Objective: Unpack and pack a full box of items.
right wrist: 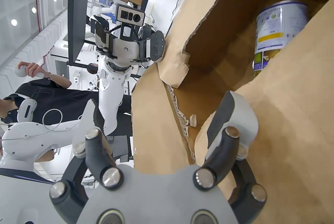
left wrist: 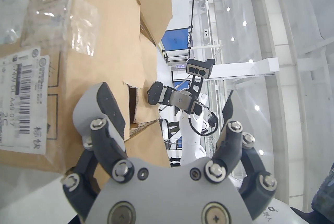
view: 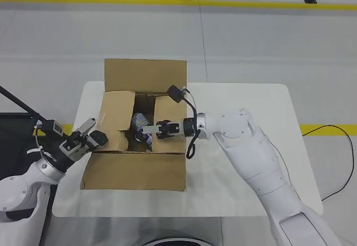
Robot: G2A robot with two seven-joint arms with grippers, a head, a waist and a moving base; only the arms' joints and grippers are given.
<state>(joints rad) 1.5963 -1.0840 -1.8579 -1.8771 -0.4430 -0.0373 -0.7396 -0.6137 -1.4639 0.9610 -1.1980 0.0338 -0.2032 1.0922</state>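
An open cardboard box (view: 135, 169) stands on the left part of the white table (view: 246, 123), its front and back flaps folded out, its side flaps folded in. Inside it lies a white and blue can (view: 140, 120) with a yellow band (right wrist: 279, 29). My left gripper (view: 98, 136) is open at the box's left flap (left wrist: 109, 13), one finger (left wrist: 109, 105) against the cardboard. My right gripper (view: 149, 130) is open over the right flap (right wrist: 287, 118), whose torn edge runs between its fingers (right wrist: 234, 115). Most of the box's inside is hidden by the flaps.
A barcode label (left wrist: 23, 84) and clear tape sit on the box's outer side. A black pole (view: 6, 95) slants past the table's left edge. Bare tabletop lies to the right of the box.
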